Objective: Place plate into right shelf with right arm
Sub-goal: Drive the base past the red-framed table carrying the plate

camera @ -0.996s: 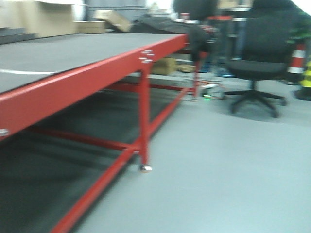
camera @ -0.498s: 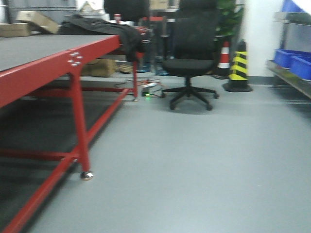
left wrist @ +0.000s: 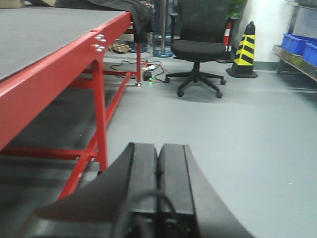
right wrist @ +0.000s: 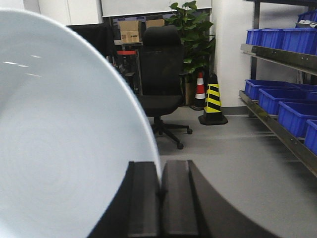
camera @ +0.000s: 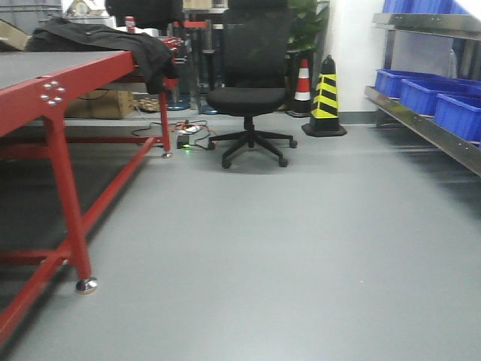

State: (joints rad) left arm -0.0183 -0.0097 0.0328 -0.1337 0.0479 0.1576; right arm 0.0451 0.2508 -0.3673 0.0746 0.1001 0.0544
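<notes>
The white plate [right wrist: 64, 139] fills the left of the right wrist view, held on edge. My right gripper [right wrist: 160, 171] is shut on the plate's rim, the rim pinched between its two dark fingers. The right shelf [right wrist: 277, 54] is a steel rack with blue bins [right wrist: 292, 116] along the right side; it also shows in the front view as the right shelf [camera: 428, 128]. My left gripper [left wrist: 158, 153] is shut with nothing in it, hanging beside the red table's leg. Neither gripper shows in the front view.
The red-framed table [camera: 52, 90] runs along the left, a black jacket [camera: 105, 37] lying on it. A black office chair [camera: 252, 90], a yellow-black cone [camera: 325, 98] and an orange cone [camera: 303, 81] stand ahead. Cables and a small box [camera: 184, 139] lie on the floor.
The front view has swung to the right: the red table slid off to the left, the chair and cones slid left too, and the steel shelf with blue bins came into view.
</notes>
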